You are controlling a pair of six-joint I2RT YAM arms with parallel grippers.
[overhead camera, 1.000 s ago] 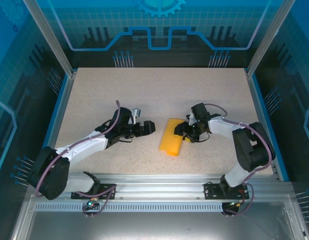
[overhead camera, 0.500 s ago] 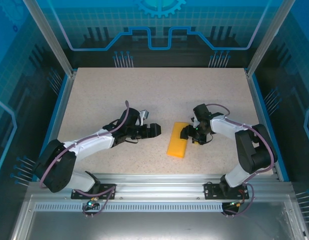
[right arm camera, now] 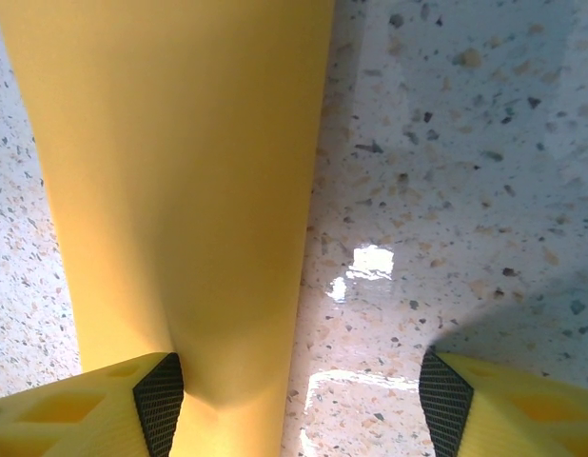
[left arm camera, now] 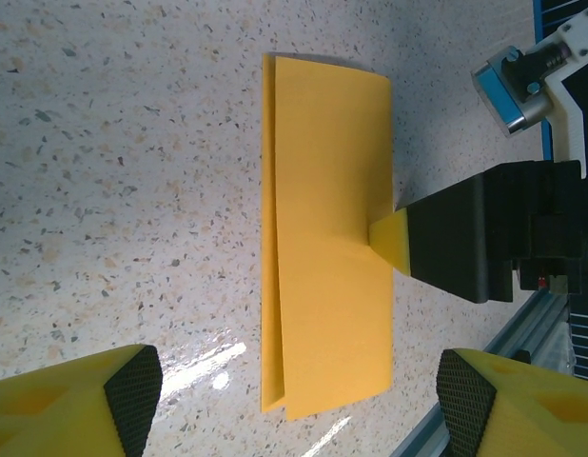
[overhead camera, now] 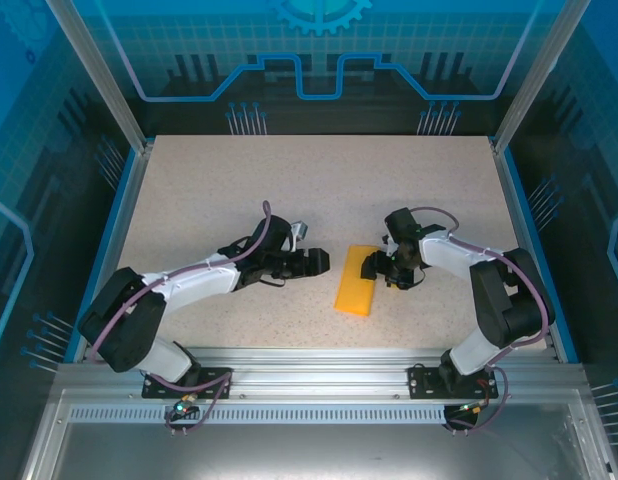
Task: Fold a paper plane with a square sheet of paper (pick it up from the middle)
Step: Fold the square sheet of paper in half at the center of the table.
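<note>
Top external view: the square sheet of paper [overhead camera: 356, 291], already folded once into a narrow rectangle, lies flat on the bench [overhead camera: 239, 190] between the two arms. The left gripper [overhead camera: 317, 262], jaws apart, hovers near its left edge. The right gripper [overhead camera: 373, 267], jaws also apart, touches its right long edge. Nose and wing folds are not yet made (an early stage, by this reading). Left wrist view adds the two slightly offset layers along one long edge. Right wrist view shows one fingertip [right arm camera: 104, 400] meeting the paper.
</note>
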